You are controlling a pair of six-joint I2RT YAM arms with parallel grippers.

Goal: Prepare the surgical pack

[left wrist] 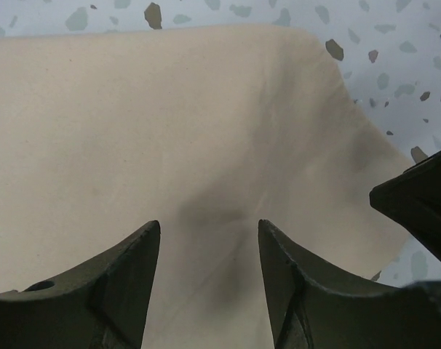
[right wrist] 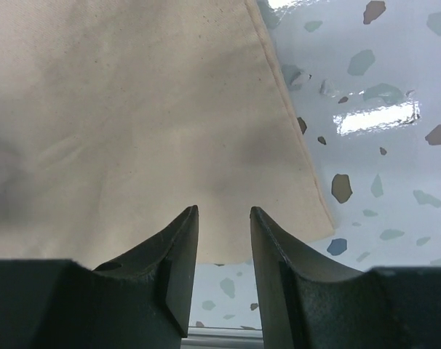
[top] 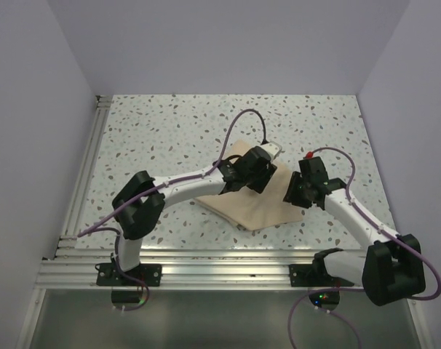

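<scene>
The right tool [right wrist: 224, 214] hangs with fingers apart over the right edge of the cloth [top: 253, 207]. Further in, the left tool [left wrist: 209, 233], also apart and gripping nothing, hovers above that cloth, which lies mid-table [top: 169, 123].

The cloth [top: 253, 209] lies on the table [top: 169, 127], partly under the left arm [top: 195, 185].

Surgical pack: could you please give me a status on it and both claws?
Left claw open, over the tan cloth. Right claw open, at the cloth's edge. Cloth folded over. Nothing in the way.
</scene>
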